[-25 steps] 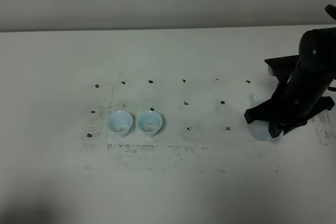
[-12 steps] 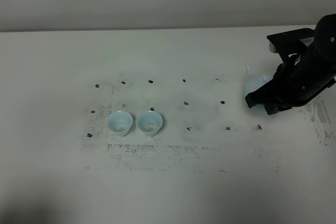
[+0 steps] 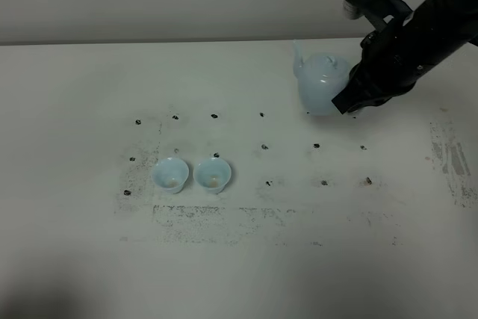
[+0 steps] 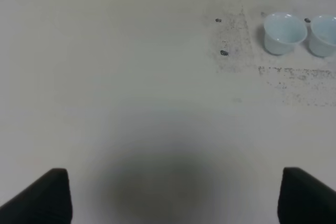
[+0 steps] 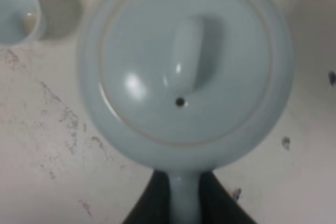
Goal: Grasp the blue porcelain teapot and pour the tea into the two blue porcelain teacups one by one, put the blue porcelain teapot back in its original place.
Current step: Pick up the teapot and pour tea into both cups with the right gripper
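**Exterior high view.** The right gripper (image 3: pixel 349 99) is clamped on the loop handle of the blue porcelain teapot (image 3: pixel 320 84). The pot appears raised off the table (image 3: pixel 75 259), well apart from the two teacups, with its spout toward them. The nearer teacup (image 3: pixel 213 175) and the farther teacup (image 3: pixel 170 175) stand upright, just beside each other. Hazard: with the cups this close, a stream aimed at one may fall into the other or onto the table.

**Left wrist view.** The left gripper (image 4: pixel 178 198) has its fingers spread wide and holds nothing. It is well apart from the teacups. Hazard: low unless it enters the pouring path.

**Right wrist view.** The dark fingers (image 5: pixel 149 205) pinch only the handle (image 5: pixel 184 192). Hazards:
- The pot's weight hangs ahead of the grip, so it may rotate between the fingers.
- Nothing restrains the lid (image 5: pixel 136 87), so a steep tilt over the teacups may drop it.
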